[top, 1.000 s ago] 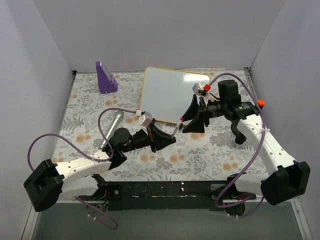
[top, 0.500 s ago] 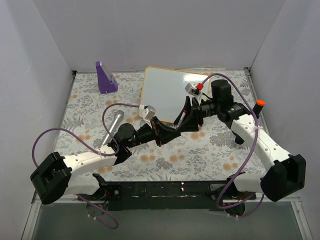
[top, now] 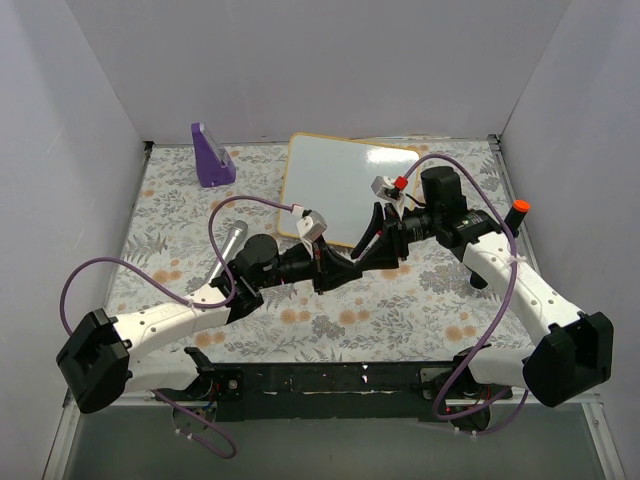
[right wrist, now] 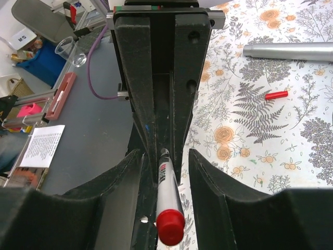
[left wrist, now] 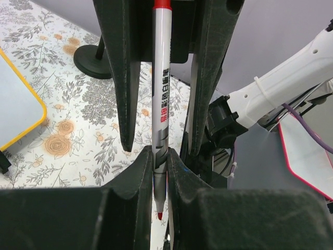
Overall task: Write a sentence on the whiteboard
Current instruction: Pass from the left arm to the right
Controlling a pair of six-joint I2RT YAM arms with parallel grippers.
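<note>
The whiteboard (top: pixel 340 185), white with a yellow frame, lies at the back of the table and no sentence shows on it. One of its corners shows in the left wrist view (left wrist: pixel 18 107). My left gripper (top: pixel 352 263) (left wrist: pixel 159 161) is shut on a marker (left wrist: pixel 160 88) close to its bare red tip. It holds the marker in the air in front of the board. My right gripper (top: pixel 373 248) (right wrist: pixel 166 153) faces it with its jaws open on either side of the marker's red rear end (right wrist: pixel 170 226), with gaps on both sides.
A purple stand (top: pixel 212 155) sits at the back left. A silver microphone (top: pixel 225 255) (right wrist: pixel 289 51) lies behind my left arm. A small red cap (right wrist: pixel 276 95) lies on the flowered cloth. White walls enclose the table on three sides.
The two grippers have closed in on each other. My left arm has moved only slightly to the right with the marker. My right gripper has come left, and its fingers now straddle the marker.
</note>
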